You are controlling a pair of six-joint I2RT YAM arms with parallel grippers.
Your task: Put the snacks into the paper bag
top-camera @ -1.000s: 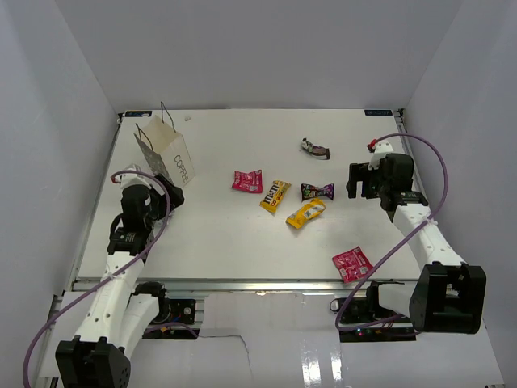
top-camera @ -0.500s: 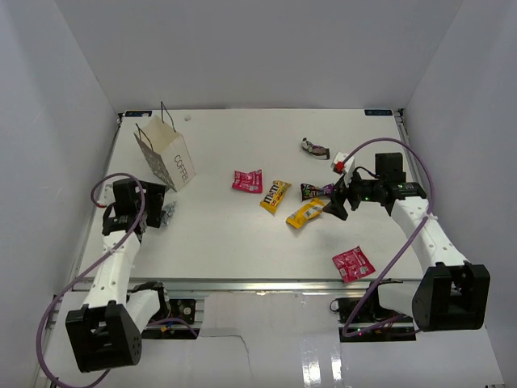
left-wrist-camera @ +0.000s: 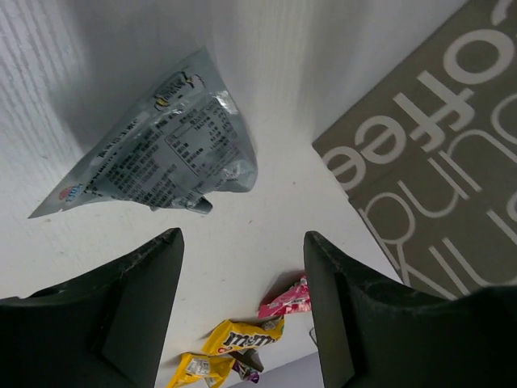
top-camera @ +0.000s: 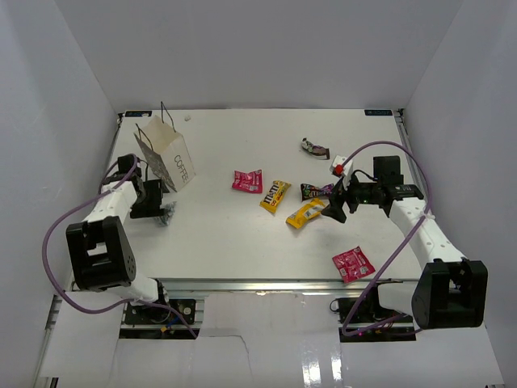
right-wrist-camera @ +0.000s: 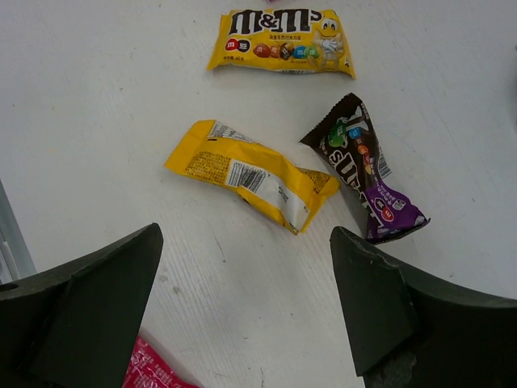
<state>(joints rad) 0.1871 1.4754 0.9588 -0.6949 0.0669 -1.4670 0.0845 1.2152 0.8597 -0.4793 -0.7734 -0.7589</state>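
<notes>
Treat every snack as light, soft and slick: thin crinkly film that slides on the worktop (top-camera: 226, 242) and buckles if squeezed flat, so pinch across the short width at mid-body or take a crimped end seam. The bag (top-camera: 170, 158) is white paper with black COFFEE lettering and thin wire handles. It looks light enough to tip or skid at a nudge, so drop packets in from above. A silver packet (left-wrist-camera: 161, 153) lies print side up just beside the bag, on its near side. Your left hand (left-wrist-camera: 242, 238) hangs over it with fingers spread, gripping nothing. Out from the bag's COFFEE face lie a pink packet (top-camera: 247, 180), then a yellow M&M's packet (right-wrist-camera: 283, 42), a purple packet (right-wrist-camera: 363, 166) and a yellow packet (right-wrist-camera: 250, 174) lying back side up. Your right hand (right-wrist-camera: 244, 234) is just over that last one, fingers wide apart and empty. It is probably the next pick. A brown packet (top-camera: 315, 148) sits farthest across from the bag, and a second pink packet (top-camera: 351, 263) lies well away, toward the right arm's base.
</notes>
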